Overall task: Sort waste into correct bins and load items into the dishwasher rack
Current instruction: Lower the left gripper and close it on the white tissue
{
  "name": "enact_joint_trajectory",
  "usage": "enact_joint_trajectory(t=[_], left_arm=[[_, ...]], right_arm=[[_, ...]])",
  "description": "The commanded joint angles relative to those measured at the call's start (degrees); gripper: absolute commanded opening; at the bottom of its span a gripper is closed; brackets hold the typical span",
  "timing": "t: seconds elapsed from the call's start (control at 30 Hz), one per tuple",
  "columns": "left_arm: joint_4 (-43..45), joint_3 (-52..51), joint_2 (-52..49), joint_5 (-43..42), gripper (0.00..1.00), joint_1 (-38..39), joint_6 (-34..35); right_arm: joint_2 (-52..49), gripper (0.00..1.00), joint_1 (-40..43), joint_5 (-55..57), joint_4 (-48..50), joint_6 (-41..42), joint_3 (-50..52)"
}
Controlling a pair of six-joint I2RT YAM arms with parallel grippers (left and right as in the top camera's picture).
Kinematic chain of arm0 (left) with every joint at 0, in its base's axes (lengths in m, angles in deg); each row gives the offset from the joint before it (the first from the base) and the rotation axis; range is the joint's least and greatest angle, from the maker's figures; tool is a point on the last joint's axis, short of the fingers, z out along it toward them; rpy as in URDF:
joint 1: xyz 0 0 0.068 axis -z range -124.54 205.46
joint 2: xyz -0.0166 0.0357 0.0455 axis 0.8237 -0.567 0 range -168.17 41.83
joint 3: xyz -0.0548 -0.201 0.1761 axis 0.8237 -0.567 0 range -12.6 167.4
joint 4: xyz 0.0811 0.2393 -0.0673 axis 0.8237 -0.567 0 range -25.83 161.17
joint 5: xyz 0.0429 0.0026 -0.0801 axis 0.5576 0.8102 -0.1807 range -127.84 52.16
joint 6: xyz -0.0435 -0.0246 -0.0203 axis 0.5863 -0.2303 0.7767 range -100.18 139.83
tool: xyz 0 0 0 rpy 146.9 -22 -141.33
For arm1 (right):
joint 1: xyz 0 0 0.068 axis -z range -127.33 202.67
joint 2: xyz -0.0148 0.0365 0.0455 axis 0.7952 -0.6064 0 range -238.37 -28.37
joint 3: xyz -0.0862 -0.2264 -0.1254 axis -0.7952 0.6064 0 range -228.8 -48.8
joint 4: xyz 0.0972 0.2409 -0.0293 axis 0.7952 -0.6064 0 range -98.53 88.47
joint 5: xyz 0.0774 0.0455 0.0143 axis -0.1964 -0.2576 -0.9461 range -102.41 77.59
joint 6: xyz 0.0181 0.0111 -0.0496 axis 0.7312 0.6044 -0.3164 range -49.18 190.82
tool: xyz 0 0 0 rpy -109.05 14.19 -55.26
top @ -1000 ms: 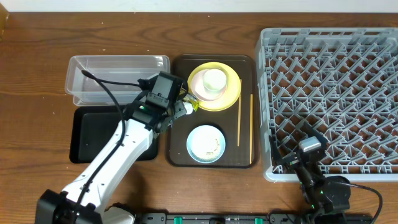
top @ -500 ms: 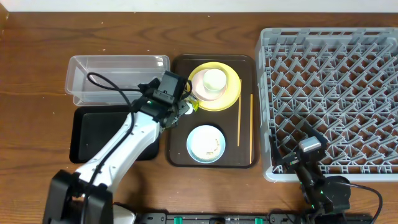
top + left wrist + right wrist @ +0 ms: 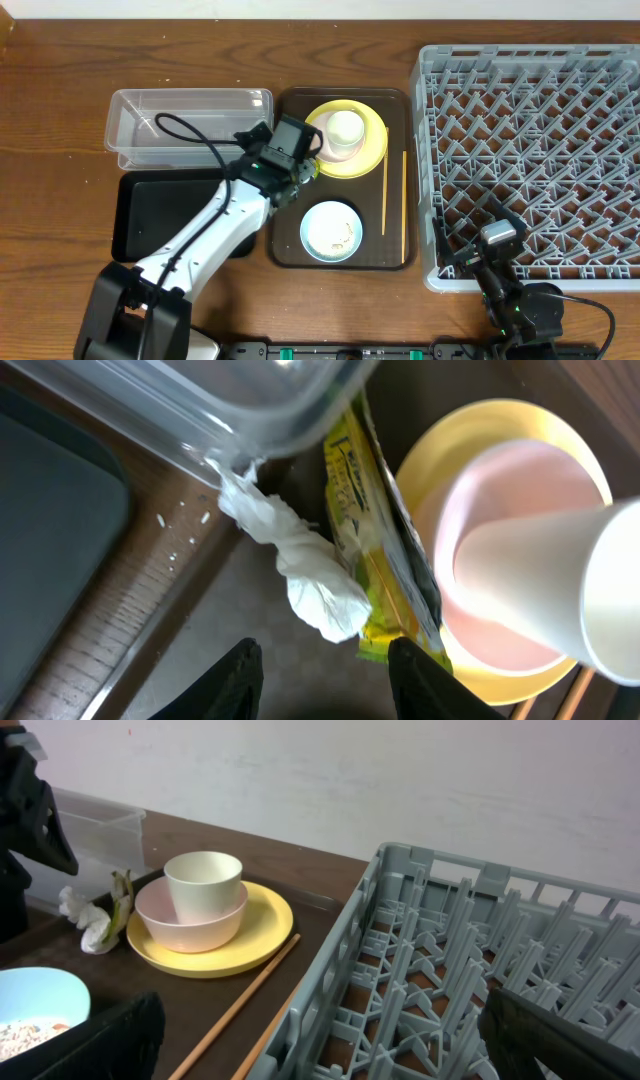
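Left pincer [image 3: 325,650] hangs half-open, empty: centre it on the crumpled white tissue [image 3: 312,588], avoiding the yellow-green snack wrapper [image 3: 365,560].

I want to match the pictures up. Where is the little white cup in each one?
Overhead: the white cup sits in the upper middle, inside the pink bowl.
Left wrist: it is on the right side and looks tipped sideways.
Right wrist: it is left of middle.
Shared landmark: the yellow plate lies under it in all three.
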Motion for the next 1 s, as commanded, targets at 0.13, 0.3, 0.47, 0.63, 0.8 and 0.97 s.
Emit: enact_joint_trajectory(t=[0.13,0.3,0.47,0.63,0.8,0.97], left_arm=[[-0.09,0.72,-0.04,11.76,0.44,4.74,0.48],[-0.09,0.72,-0.22,11.8,0.44,4.96,0.5],[0.04,0.72,-0.37,11.82,0.44,4.96,0.5],[0.68,0.72,-1.66,11.8,0.45,4.96,0.52],[1.05,0.72,-4.15,11.82,0.45,4.96,0.5],[2.58,0.72,-5.92,11.82,0.45,4.96,0.52]], right_arm=[[0.2,0.99,0.55,-0.09,-0.2,0.07,0.09],[0.2,0.99,0.55,-0.09,-0.2,0.07,0.09],[0.17,0.99,0.55,-0.07,-0.2,0.07,0.09],[0.17,0.99,0.55,-0.09,-0.2,0.07,0.09],[0.17,0.99,0.55,-0.07,-0.2,0.07,0.09],[0.2,0.99,0.55,-0.09,-0.2,0.07,0.09]])
